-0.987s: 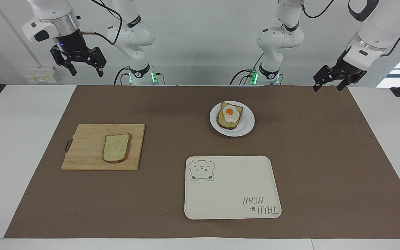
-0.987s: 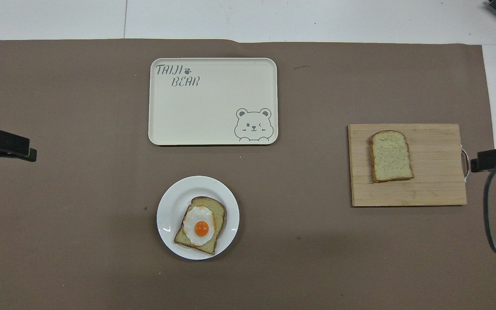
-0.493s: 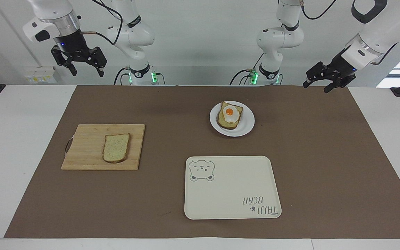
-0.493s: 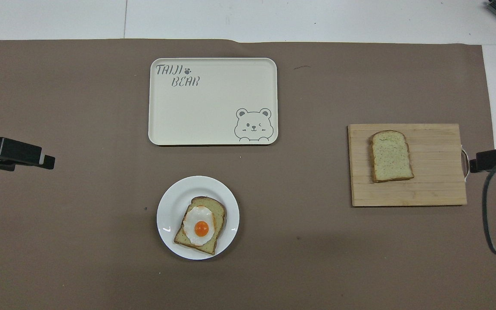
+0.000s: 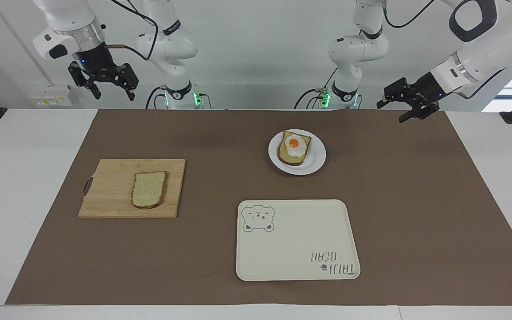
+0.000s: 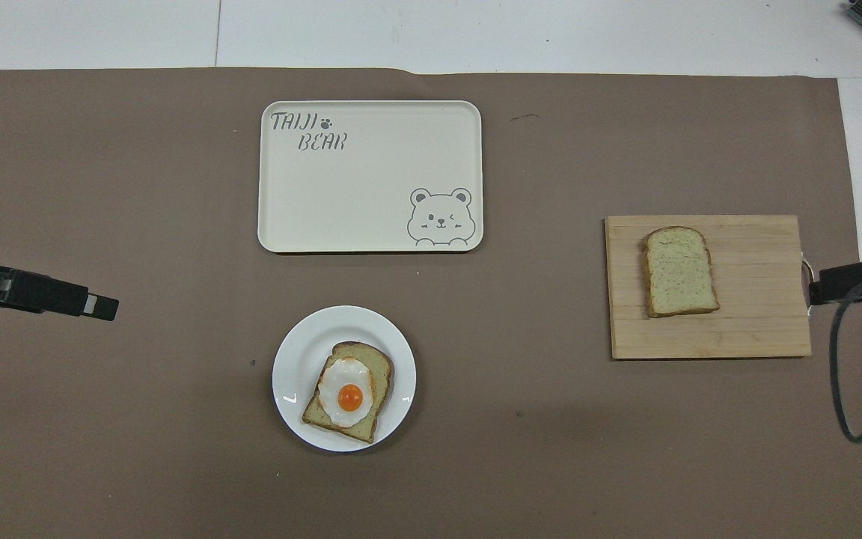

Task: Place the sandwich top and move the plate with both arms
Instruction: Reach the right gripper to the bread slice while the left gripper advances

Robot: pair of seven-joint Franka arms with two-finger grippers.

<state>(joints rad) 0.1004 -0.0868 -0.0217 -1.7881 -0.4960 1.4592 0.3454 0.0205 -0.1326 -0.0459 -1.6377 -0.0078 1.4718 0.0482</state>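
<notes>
The sandwich top (image 5: 149, 189), a bare speckled bread slice, lies on a wooden cutting board (image 5: 109, 178) toward the right arm's end of the table; it also shows in the overhead view (image 6: 679, 271). The white plate (image 5: 316, 162) holds a bread slice with a fried egg (image 5: 294, 146) and also shows in the overhead view (image 6: 300, 352). My left gripper (image 5: 389, 113) is open and empty, up in the air over the mat's edge by the left arm's base, apart from the plate. My right gripper (image 5: 114, 95) is open and empty, high above the table's edge near the cutting board.
A cream rectangular tray with a bear drawing (image 5: 298, 240) lies farther from the robots than the plate. A brown mat (image 5: 416, 200) covers most of the table. In the overhead view the left gripper's tip (image 6: 105, 307) and the right gripper's tip (image 6: 816, 288) show at the sides.
My left gripper has tilted and moved in over the mat toward the plate. My right gripper has shifted slightly. The bread, the plate and the tray have not moved.
</notes>
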